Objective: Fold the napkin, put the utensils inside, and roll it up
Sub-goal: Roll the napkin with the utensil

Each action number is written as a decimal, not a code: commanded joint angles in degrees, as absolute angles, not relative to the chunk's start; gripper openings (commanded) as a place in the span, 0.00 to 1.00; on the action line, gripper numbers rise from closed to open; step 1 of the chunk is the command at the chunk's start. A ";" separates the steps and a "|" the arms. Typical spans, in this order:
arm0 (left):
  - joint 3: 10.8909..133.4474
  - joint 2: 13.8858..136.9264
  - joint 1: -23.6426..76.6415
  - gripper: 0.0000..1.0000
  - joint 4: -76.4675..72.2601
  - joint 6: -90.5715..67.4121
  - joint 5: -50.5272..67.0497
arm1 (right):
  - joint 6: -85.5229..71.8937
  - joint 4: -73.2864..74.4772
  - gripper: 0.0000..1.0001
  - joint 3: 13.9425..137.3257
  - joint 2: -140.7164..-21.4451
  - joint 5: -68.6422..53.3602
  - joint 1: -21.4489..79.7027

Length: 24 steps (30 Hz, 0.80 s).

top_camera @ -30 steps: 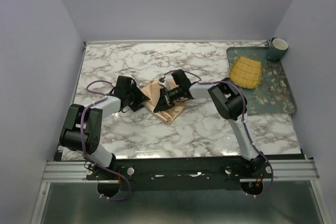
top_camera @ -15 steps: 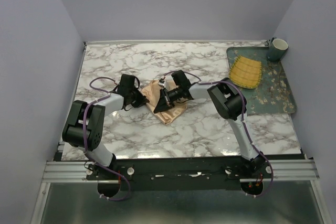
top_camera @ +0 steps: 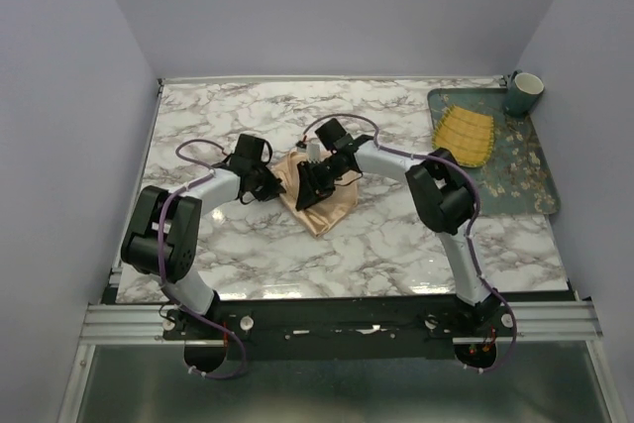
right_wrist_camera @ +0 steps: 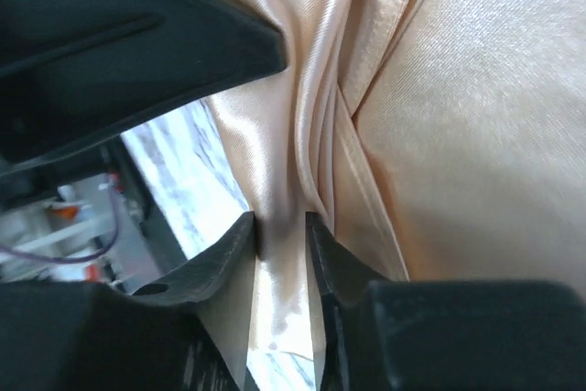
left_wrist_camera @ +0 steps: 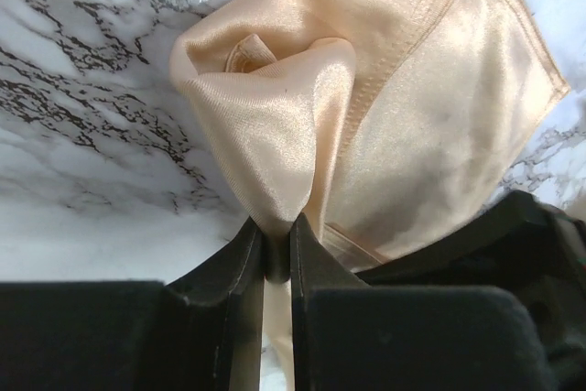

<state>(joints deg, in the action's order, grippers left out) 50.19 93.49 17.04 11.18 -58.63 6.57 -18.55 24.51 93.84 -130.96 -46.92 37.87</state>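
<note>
We reach both arms inward toward each other, elbows bent outward and wrists close together. Our left gripper (left_wrist_camera: 277,226) is pinched tight on a fold of the napkin (left_wrist_camera: 430,125). Our right gripper (right_wrist_camera: 282,226) angles down, jaws narrowly apart with another fold filling the gap.

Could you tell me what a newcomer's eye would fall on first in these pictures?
A shiny peach napkin lies bunched in the middle of the marble table. The left fingers pinch one fold; another runs between the right fingers. At the far right, a tray holds a yellow checked cloth and a green mug.
</note>
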 commanded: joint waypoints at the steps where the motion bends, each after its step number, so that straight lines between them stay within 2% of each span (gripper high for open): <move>1: 52.73 95.18 17.84 0.00 18.19 -59.94 4.83 | -10.21 34.89 0.48 94.66 -123.41 -25.87 41.29; 3: 53.96 95.54 18.10 0.00 20.11 -60.03 4.05 | -9.76 34.89 0.55 93.78 -120.51 -18.86 42.88; 6: 55.19 95.89 18.19 0.00 22.05 -60.82 3.78 | -9.41 34.28 0.59 93.60 -118.83 -11.02 46.22; 16: 56.60 97.21 18.54 0.00 24.17 -62.75 4.66 | -10.73 28.31 0.60 92.20 -120.23 -2.48 53.87; 24: 57.57 97.38 19.07 0.00 24.87 -63.28 4.66 | -9.75 26.54 0.59 91.93 -123.40 2.28 56.34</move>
